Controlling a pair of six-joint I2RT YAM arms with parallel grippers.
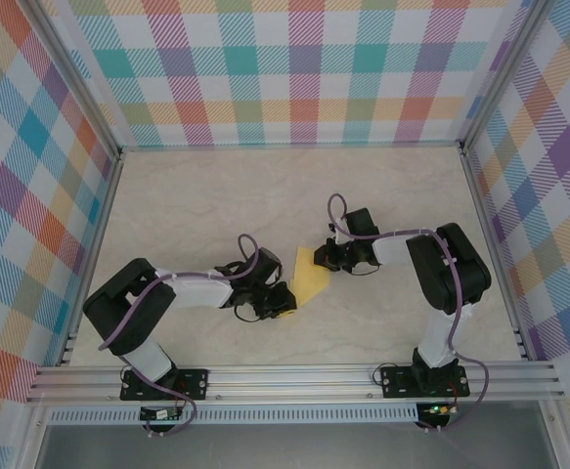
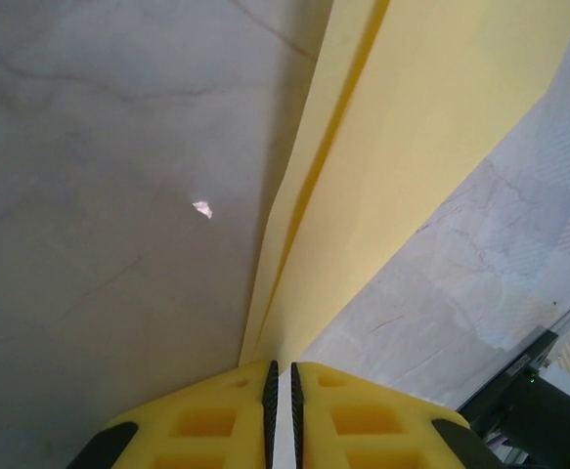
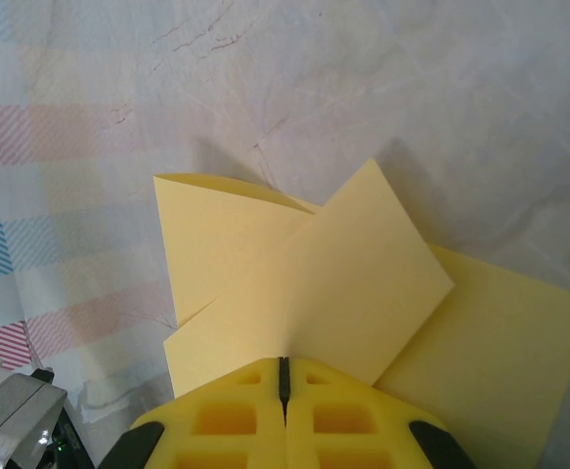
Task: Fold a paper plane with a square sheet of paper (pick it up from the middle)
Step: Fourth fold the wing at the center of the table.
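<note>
Top external view: the folded yellow sheet of paper point(image 1: 312, 278) sits over the table point(image 1: 216, 195), a little toward 6 o'clock from its centre, between the two grippers; the left gripper point(image 1: 286, 299) meets its edge at 7 o'clock, and the right gripper point(image 1: 324, 258) meets it at 1 o'clock; I cannot tell from here how either pair of jaws stands.

Left wrist view: the left gripper point(image 2: 281, 376) has its yellow fingers point(image 2: 216, 420) drawn nearly together, with the sheet's edge by their tips and nothing in the thin slot between them; the sheet of paper point(image 2: 431, 147) runs away toward 1 o'clock in two layers with a shadowed crease between; the table point(image 2: 99, 195) fills the 9 o'clock side.

Right wrist view: the right gripper point(image 3: 285, 369) is pressed together on the sheet of paper point(image 3: 343, 283); overlapping flaps spread from the fingertips toward 11, 1 and 4 o'clock over the table point(image 3: 412, 88).
</note>
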